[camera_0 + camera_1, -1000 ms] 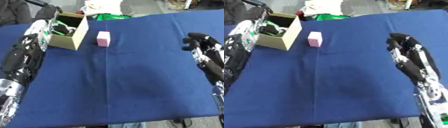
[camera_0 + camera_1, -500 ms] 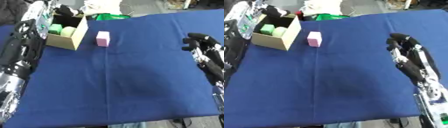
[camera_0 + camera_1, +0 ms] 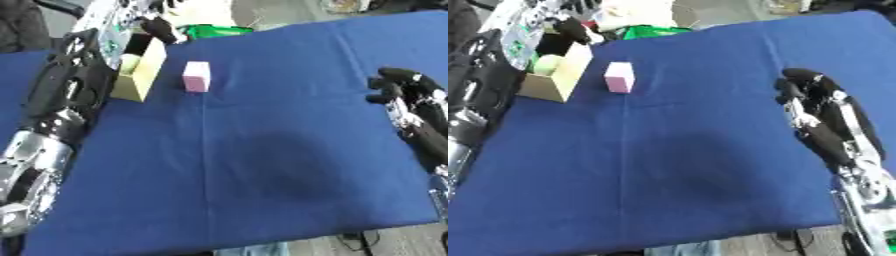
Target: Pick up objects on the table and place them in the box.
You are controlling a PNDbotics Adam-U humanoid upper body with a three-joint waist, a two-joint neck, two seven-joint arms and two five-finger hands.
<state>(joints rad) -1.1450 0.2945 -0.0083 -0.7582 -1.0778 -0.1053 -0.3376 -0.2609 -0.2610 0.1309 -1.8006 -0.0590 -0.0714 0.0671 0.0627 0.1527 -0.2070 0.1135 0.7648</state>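
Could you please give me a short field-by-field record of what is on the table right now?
surface: blue cloth covering the table
box: open cardboard box at the far left, a green item inside
loose object: pink block, upright on the cloth just right of the box, apart from it
left hand: above the far end of the box; grip unclear
right hand: at the right edge, fingers curled, holding nothing
left to do: pink block not yet boxed

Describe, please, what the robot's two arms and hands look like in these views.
The left arm is mostly black, built of bulky segments, with shiny silver joint housings low down and a pale panel with small green markings nearer the left hand, whose fingers are black. The right hand has black fingers over silvery-white linkages, on a silvery-white wrist and forearm.
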